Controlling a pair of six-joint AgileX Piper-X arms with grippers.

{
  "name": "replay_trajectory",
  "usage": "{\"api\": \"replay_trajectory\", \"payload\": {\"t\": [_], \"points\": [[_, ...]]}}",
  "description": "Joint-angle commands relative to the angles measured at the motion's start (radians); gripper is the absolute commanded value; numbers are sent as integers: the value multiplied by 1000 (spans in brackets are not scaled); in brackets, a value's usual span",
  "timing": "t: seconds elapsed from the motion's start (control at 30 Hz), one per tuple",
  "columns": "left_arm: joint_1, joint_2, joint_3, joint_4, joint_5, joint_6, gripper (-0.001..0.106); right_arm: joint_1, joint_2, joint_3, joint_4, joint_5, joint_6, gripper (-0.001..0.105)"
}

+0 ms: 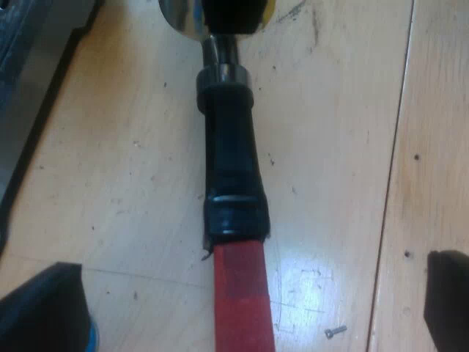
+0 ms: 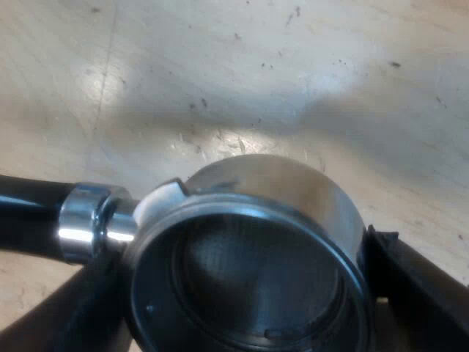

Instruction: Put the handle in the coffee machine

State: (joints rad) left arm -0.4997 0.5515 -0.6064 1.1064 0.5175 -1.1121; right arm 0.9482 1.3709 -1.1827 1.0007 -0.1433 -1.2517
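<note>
The metal holder lies over the wooden tabletop. Its dark handle point(image 1: 229, 147) runs from a chrome collar to the red end point(image 1: 242, 293). My left gripper point(image 1: 245, 304) is open, one black finger point(image 1: 44, 308) on each side of the red end and well apart from it. In the right wrist view the holder's round metal basket point(image 2: 249, 271) faces the camera, empty, with the chrome collar point(image 2: 88, 220) beside it. My right gripper point(image 2: 245, 301) is shut on the basket, with a black finger point(image 2: 418, 286) pressed against each side. A dark shape point(image 1: 234, 11) sits over the basket end.
The wooden table point(image 1: 330, 110) has a plank seam running beside the handle. A dark grey machine edge point(image 1: 29, 88) stands close to the handle's basket end. A small screw point(image 1: 335, 332) lies on the wood near the red end.
</note>
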Motion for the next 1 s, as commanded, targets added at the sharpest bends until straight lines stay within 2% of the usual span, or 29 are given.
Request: {"api": "replay_trajectory", "payload": {"t": [0.03,0.1,0.2,0.43,0.47,0.6,0.67,0.77,0.9,1.0], "points": [[-3,17,28,-8,12,14,94,-3,-14,-16,10,-20,29,0],[-3,33,58,-24,0,21,94,-3,-14,-16,14,-21,41,0],[-3,54,82,-53,-58,51,94,-3,-14,-16,14,-28,44,0],[-3,139,81,-119,-41,66,94,-3,-14,-16,14,-55,64,0],[-3,168,81,-133,-22,66,94,-3,-14,-16,14,-55,67,0],[-3,207,81,-170,41,144,94,-3,-14,-16,14,-58,78,0],[-3,214,85,-183,41,185,94,-3,-14,-16,14,-58,83,0],[-3,217,119,-209,39,206,94,-3,-14,-16,14,-58,88,0],[-3,217,165,-259,34,206,94,-3,-14,-16,14,-58,88,0],[-3,217,167,-292,34,202,94,-3,-14,-16,12,-61,96,0]]}}
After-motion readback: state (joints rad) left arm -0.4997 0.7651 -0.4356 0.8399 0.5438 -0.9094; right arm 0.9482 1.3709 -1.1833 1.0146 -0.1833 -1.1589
